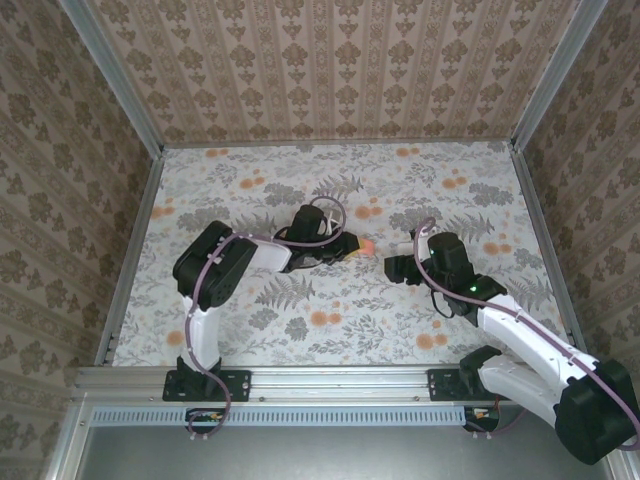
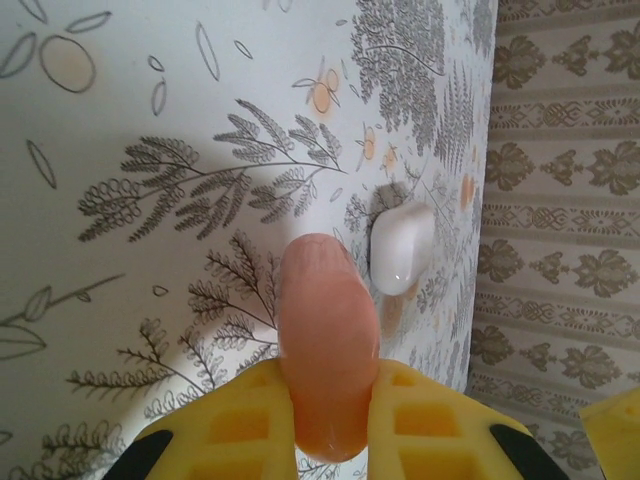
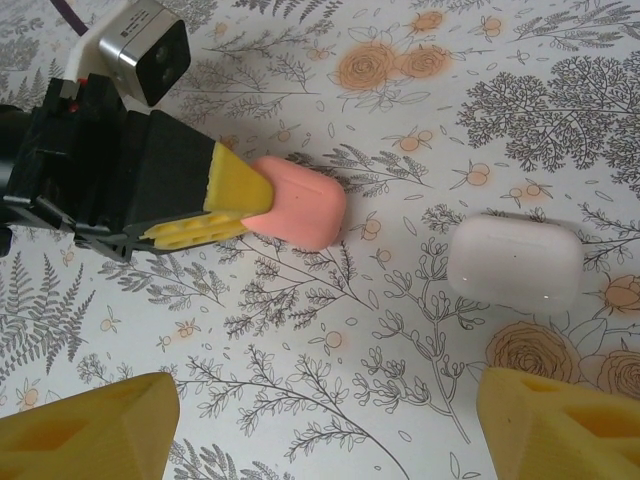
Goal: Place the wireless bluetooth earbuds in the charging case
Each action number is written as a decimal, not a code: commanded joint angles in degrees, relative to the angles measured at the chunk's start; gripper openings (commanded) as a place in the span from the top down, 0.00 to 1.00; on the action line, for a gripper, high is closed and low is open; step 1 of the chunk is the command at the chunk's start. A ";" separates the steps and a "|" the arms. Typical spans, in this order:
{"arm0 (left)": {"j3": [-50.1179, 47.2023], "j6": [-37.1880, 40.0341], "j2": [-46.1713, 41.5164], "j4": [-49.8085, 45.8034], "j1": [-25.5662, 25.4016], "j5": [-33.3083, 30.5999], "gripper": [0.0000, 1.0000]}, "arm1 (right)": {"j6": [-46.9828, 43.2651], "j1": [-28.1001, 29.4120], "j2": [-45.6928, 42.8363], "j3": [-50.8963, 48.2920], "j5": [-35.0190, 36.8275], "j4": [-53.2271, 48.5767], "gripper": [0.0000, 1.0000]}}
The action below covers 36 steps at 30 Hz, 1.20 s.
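My left gripper (image 2: pixel 328 400) is shut on a pink rounded charging case (image 2: pixel 325 340), which sticks out beyond its yellow fingers (image 2: pixel 250 420). In the right wrist view the same pink case (image 3: pixel 300 205) hangs just above the table in the left gripper (image 3: pixel 222 205). A white charging case (image 3: pixel 515 262) lies shut on the floral table, to the right of the pink one; it is also the white case (image 2: pixel 402 247) beyond the pink one. My right gripper (image 3: pixel 320 420) stands open above bare table, nothing between its fingers (image 3: pixel 90 430). The earbuds are out of view.
From above, the left gripper (image 1: pixel 350 247) and right gripper (image 1: pixel 395 265) meet near the middle of the floral table (image 1: pixel 330 320). Patterned walls (image 1: pixel 330 70) enclose it at the back and on both sides. A metal rail (image 1: pixel 330 380) runs along the near edge.
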 commanded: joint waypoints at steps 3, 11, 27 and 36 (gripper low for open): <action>1.67 -0.98 0.37 -5.38 0.03 0.25 0.79 | -0.30 -0.41 -1.13 -0.73 -0.95 -0.82 0.20; 2.70 3.48 -2.26 -15.60 0.77 -1.24 0.63 | -0.46 -0.71 -1.40 -0.84 -0.78 -0.63 0.18; 2.69 30.14 -23.79 -48.98 8.28 -25.65 0.15 | -4.42 -5.60 -0.68 -1.19 4.76 5.22 0.04; -12.72 53.17 -46.27 -39.23 16.26 -57.34 0.00 | -6.97 -15.98 2.75 -1.98 10.21 14.85 0.00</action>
